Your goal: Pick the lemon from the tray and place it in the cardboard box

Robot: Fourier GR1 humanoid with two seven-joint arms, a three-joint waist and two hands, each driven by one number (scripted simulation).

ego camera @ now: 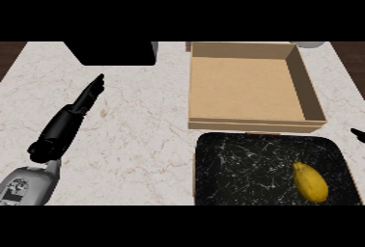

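Note:
The yellow lemon [311, 182] lies on the black marbled tray [242, 164], toward its right side near the front. Just behind the tray stands the open cardboard box [248, 87] with nothing inside. My left hand [84, 100] rests on the counter at the left, fingers straight and pointing away, holding nothing. Only a black tip of my right hand [357, 134] shows at the right edge, beside the tray's far right corner and apart from the lemon.
A large black object [114, 52] sits at the back left of the marble counter [135, 140]. A grey round object [308, 44] peeks out behind the box's right corner. Dark wood floor shows past both counter ends.

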